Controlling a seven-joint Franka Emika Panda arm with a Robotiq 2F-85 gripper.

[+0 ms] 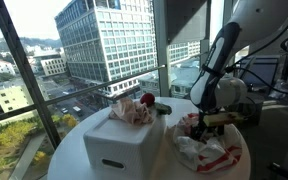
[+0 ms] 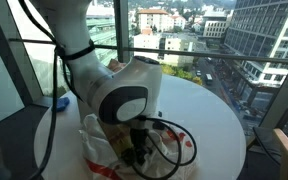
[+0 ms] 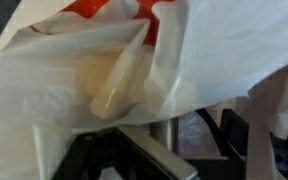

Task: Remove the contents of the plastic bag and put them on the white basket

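Note:
The white plastic bag with red print [image 1: 206, 152] lies crumpled on the right of the round white table [image 1: 79, 150]. It also shows in an exterior view [image 2: 96, 152]. My gripper [image 1: 210, 120] reaches down into the bag's top [image 2: 139, 152]. In the wrist view the bag [image 3: 174, 50] fills the frame, and the dark fingers [image 3: 169, 152] stand apart at the bottom edge with nothing clearly between them. The white basket [image 1: 117, 148] stands left of the bag, with red and light-brown items [image 1: 134, 108] on top.
Tall windows ring the table, with city buildings outside. The robot's black cables [image 2: 179, 145] lie over the table by the bag. A blue object [image 2: 59, 100] sits at the table's edge behind the arm. A dark item [image 1: 162, 108] lies behind the basket.

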